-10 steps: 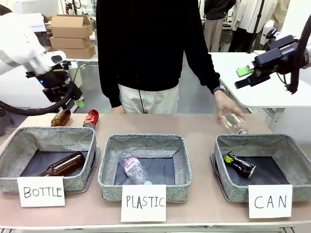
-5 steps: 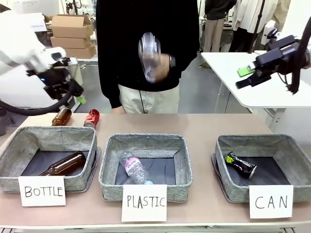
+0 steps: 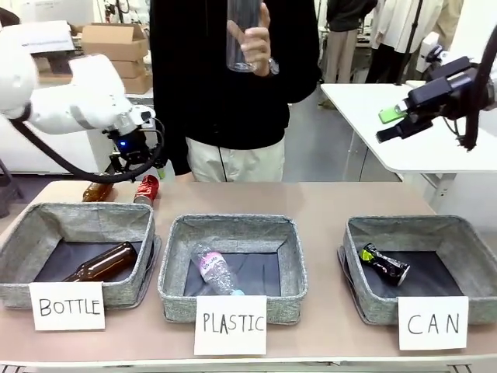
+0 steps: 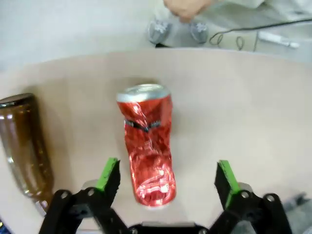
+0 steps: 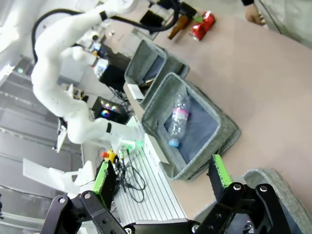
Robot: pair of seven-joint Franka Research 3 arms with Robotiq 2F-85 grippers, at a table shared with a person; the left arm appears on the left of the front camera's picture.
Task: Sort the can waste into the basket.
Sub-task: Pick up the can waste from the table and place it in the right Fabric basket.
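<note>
My left gripper (image 4: 166,181) stands with its jaws wide apart, one green pad (image 4: 108,174) on each side of the red can (image 4: 147,146), which lies on the table (image 4: 243,112) between them. I cannot tell whether either pad touches the can. The can is crushed, its silver end pointing away from me. Just beside it lies a brown bottle (image 4: 24,141), also on the table, apart from the can.

From across the table, my left gripper (image 3: 138,159) hangs over the far left corner, right above the red can (image 3: 146,189) and the brown bottle (image 3: 96,189), both behind the basket marked BOTTLE (image 3: 46,225). Another brown bottle (image 3: 102,263) lies inside that basket.

My right gripper (image 5: 162,181) is up in the air with its jaws wide apart and nothing between them. In the front view it (image 3: 397,121) hangs high at the right, well above the table.

The black can (image 3: 384,263) lies tilted inside the basket marked CAN (image 3: 357,233), at the right end of the row. The middle basket, marked PLASTIC (image 3: 175,233), holds a clear plastic bottle (image 3: 213,270).

The person stands at the far side, with one hand (image 3: 256,39) holding a clear bottle (image 3: 239,35) upright at chest height.
</note>
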